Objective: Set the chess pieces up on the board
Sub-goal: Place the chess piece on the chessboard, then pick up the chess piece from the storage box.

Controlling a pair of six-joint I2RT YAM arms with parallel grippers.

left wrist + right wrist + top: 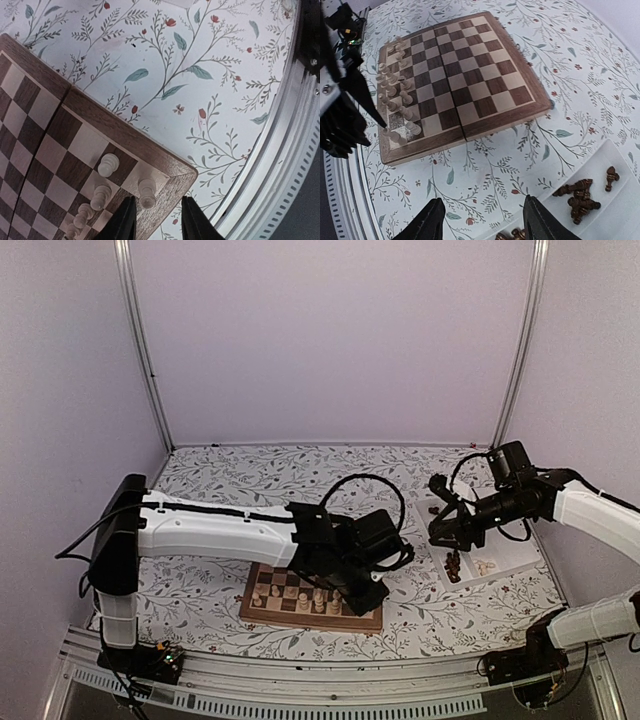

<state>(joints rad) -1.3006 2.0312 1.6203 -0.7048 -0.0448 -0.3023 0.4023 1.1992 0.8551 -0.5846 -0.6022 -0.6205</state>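
Two grippers observed. The left gripper point(158, 199) hangs over the near right corner of the board point(470, 65) with its fingers parted. One pale piece point(147, 192) stands upright on the corner square between them, and no contact shows on either side. Further pale pieces point(395, 90) stand in rows along the board's near side; the remaining squares are bare. The board lies flat on the floral table cover point(200, 75), near and central. The right gripper point(482, 200) hovers by the left edge of the white tray point(620, 200) on the right, its fingers spread wide, gripping nothing. Dark pieces point(577, 195) lie heaped in the tray.
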